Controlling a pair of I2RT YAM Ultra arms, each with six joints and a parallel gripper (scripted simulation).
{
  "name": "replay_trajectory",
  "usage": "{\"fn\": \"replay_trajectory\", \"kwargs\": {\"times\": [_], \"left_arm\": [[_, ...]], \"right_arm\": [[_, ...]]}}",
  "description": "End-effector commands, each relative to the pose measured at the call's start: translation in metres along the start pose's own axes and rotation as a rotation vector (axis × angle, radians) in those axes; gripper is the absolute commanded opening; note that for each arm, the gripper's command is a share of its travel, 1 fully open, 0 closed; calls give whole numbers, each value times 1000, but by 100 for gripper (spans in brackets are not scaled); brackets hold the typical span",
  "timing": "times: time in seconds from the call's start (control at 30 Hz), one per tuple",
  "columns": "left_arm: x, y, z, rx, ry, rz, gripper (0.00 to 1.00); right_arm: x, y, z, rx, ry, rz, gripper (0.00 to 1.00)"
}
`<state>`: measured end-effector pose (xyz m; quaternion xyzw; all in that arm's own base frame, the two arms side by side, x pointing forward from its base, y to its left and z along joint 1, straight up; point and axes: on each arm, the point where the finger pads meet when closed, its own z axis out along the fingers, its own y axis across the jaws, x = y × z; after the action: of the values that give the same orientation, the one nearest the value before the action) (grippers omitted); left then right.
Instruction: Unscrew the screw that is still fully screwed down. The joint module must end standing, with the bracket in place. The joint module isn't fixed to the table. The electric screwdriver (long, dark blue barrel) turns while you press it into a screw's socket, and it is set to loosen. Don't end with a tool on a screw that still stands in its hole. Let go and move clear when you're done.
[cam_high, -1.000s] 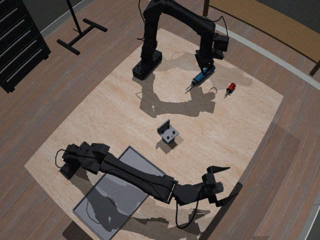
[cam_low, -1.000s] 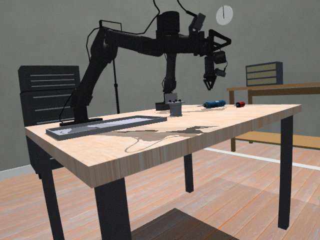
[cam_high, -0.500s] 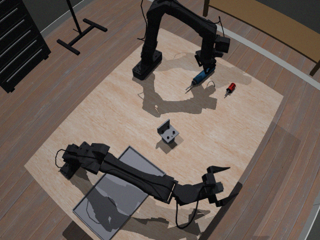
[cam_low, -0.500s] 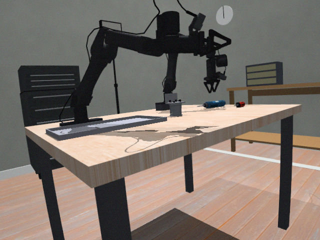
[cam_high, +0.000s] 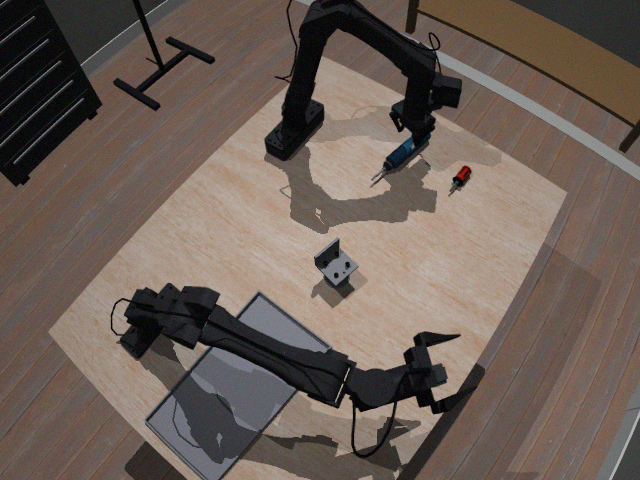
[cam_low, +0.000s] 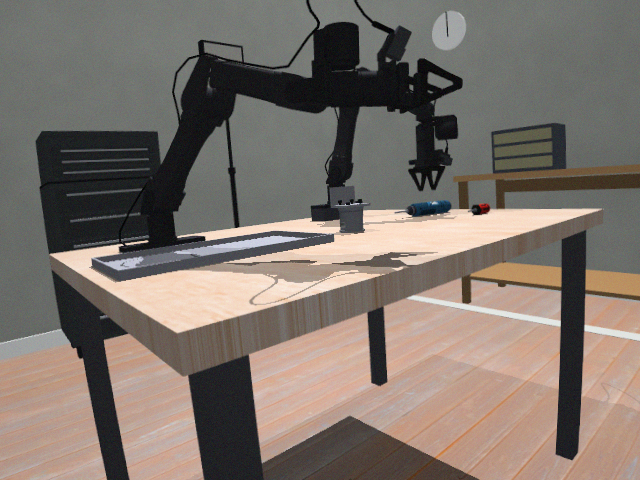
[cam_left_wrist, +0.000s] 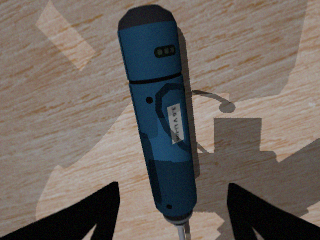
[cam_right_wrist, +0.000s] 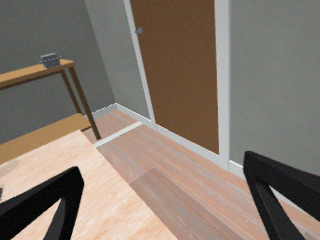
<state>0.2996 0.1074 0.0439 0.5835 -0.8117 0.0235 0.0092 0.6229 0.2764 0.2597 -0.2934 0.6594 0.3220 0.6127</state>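
The electric screwdriver (cam_high: 400, 154) (cam_low: 431, 207) (cam_left_wrist: 162, 135) lies on the table, its bit pointing toward the joint module's side. My left gripper (cam_low: 427, 187) (cam_left_wrist: 172, 191) is partly open and empty above it, with the front of the barrel between the fingertips in the left wrist view. The joint module (cam_low: 352, 220) stands upright mid-table. The grey bracket (cam_high: 339, 266) (cam_low: 341, 194) sits on top, its plate upright. Several dark screw heads show on it; which is fully down is too small to tell. My right gripper (cam_high: 470, 360) (cam_right_wrist: 160, 167) is wide open and empty, high near the table's edge.
A small red screwdriver (cam_high: 463, 174) (cam_low: 481, 208) lies beside the electric one. A shallow grey tray (cam_high: 279, 324) (cam_low: 206, 261) lies partly beneath the right arm. The right arm reaches across above the tray. The table edge runs below the right gripper.
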Motion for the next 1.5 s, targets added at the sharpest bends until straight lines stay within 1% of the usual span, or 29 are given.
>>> {"fn": "replay_trajectory", "kwargs": {"times": [0.0, 0.07, 0.13, 0.77, 0.8, 1.33, 1.37, 1.47], "left_arm": [[-14, 8, 8, -28, -44, -127, 65], [-19, 5, 6, -22, -57, -150, 65], [-19, 0, -5, 6, -78, -139, 65], [-20, 0, -5, 4, -87, -148, 65], [-16, 4, 1, -17, -61, -146, 65], [-16, 4, 1, -17, -61, -146, 65], [-16, 4, 1, -17, -61, -146, 65], [-16, 4, 1, -17, -61, -146, 65]], "right_arm": [[-7, 1, -1, 0, -11, -8, 100], [-7, 1, -1, 0, -11, -8, 100], [-7, 1, -1, 0, -11, -8, 100], [-7, 1, -1, 0, -11, -8, 100], [-7, 1, -1, 0, -8, -6, 93], [-8, 1, -1, 0, -12, -9, 93], [-8, 1, -1, 0, -12, -9, 86], [-8, 1, -1, 0, -12, -9, 86]]}}
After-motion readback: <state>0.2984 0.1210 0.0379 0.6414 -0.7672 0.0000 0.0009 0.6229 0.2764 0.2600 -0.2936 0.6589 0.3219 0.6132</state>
